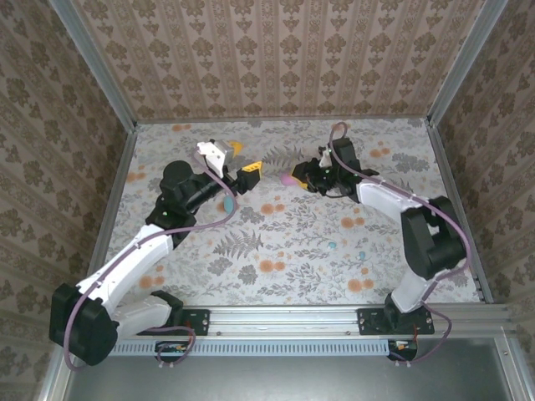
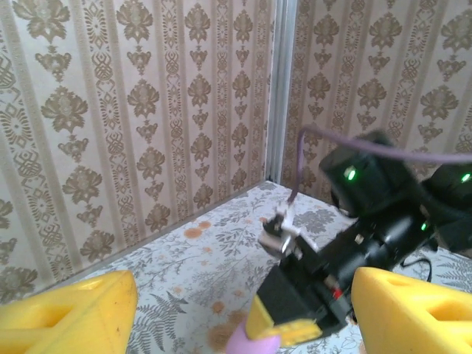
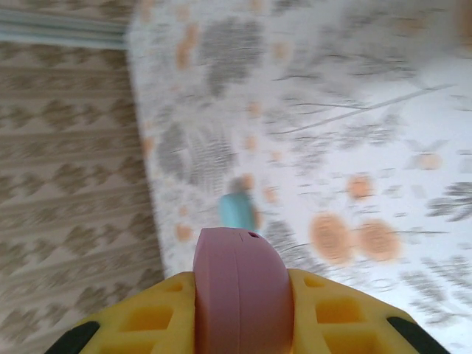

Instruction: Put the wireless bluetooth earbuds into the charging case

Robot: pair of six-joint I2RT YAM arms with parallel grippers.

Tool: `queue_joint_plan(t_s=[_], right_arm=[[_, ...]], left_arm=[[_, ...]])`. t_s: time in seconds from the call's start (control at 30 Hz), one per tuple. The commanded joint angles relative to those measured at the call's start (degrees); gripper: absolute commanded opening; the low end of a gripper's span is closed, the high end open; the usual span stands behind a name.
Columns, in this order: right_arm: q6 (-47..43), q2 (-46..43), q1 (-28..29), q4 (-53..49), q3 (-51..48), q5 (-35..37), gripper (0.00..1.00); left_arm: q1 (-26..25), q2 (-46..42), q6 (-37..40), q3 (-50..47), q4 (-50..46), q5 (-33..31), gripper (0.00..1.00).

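The pink case point(image 3: 239, 284) is off the table, clamped edge-on between the yellow fingers point(image 3: 335, 313) of my right gripper point(image 3: 240, 310). The right wrist view shows that grasp plainly, with one finger pressed against each broad side. From the top camera the same case point(image 1: 288, 180) is only a small pink blob at the tip of the right gripper point(image 1: 296, 179), held over the far middle of the flowered table point(image 1: 276, 276).

The top view gives me what neither wrist does: two tiny mint buds point(image 1: 332, 246) lying loose on the table. They are nearer the arm bases and well apart from the pink case. They are too small for me to tell how they lie.

My left gripper point(image 1: 246, 159) faces the right one, some way off from the pink case and well higher than it, with its jaws spread and nothing between them. On the left wrist view its two yellow fingers point(image 2: 70, 317) sit wide apart in the bottom corners. Beyond them I see the right gripper's black body with green lights, and the rim of the pink case point(image 2: 251, 344) at the bottom edge.

A light blue case point(image 1: 227, 203) rests on the table beside the left arm. The right wrist view catches it, blurred, beyond the pink case point(image 3: 236, 212).
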Motion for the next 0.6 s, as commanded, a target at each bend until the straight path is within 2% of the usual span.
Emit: queue_joint_plan(t_s=[0.0,0.27,0.47,0.57], right_arm=[[-0.8,3.4,0.4,0.2,-0.4,4.3,0.21],[-1.6,9.7,1.2,-1.2,2.0,7.8,0.24],[-2.5,11.5,1.3,-1.8,0.7,9.1,0.25],[-3.3,11.8,1.3,-2.2,0.0,9.2,0.27]], left_arm=[[0.6,-1.4,-0.4,-0.2,-3.1,-1.7,0.77],[1.3,-1.0,-0.4,0.9,-7.5,-2.8,0.77],[1.6,0.9,-0.5,3.6,-17.1,-7.5,0.76],[2.4,2.8,-4.4,5.2,-21.7,-10.6,0.74]])
